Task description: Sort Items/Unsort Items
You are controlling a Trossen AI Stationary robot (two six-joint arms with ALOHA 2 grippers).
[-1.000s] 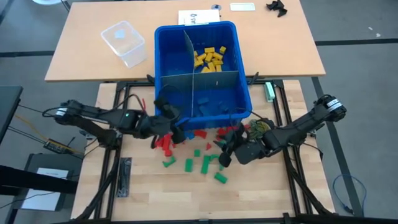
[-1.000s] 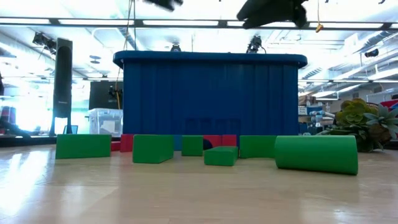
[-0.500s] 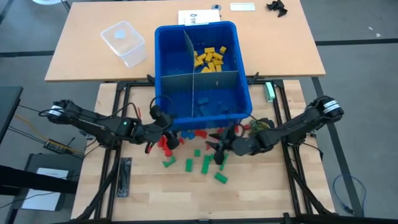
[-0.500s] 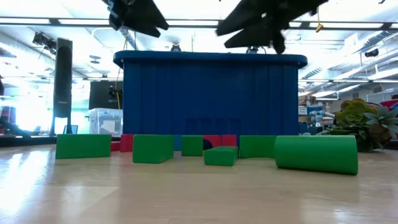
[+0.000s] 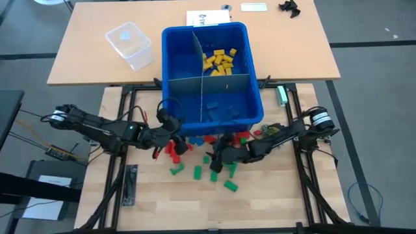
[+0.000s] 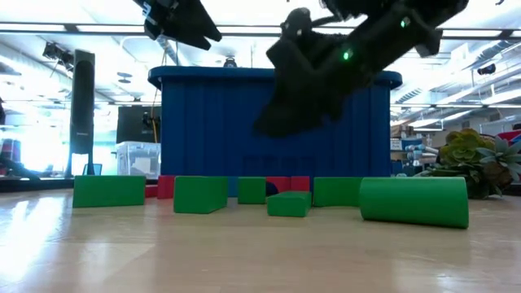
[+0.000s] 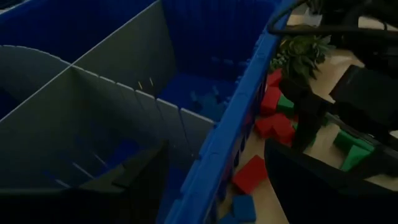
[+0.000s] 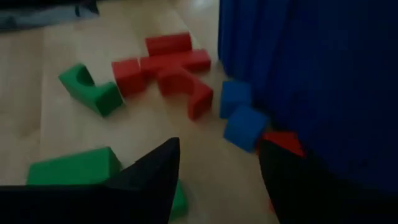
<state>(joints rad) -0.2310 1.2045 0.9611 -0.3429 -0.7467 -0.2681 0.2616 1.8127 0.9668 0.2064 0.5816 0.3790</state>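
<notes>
Blocks (image 5: 214, 168), red, green and blue, strewn on the table before the bin (image 5: 211, 73); right gripper (image 5: 221, 159), newly lowered over them, spread empty; left gripper (image 5: 174, 132) spread, empty.

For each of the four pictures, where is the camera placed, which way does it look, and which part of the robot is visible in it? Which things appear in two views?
High view: above, looking straight down on the large blue plastic bin; both arms show.
Low view: at table height, facing the bin's wall across small green toy blocks; both arms enter from above.
Left wrist view: over the bin's rim, onto grey divider sheets; left gripper open.
Right wrist view: near the tabletop, onto small red toy blocks; right gripper open.
Shared: the bin and red blocks appear in both wrist views.
</notes>
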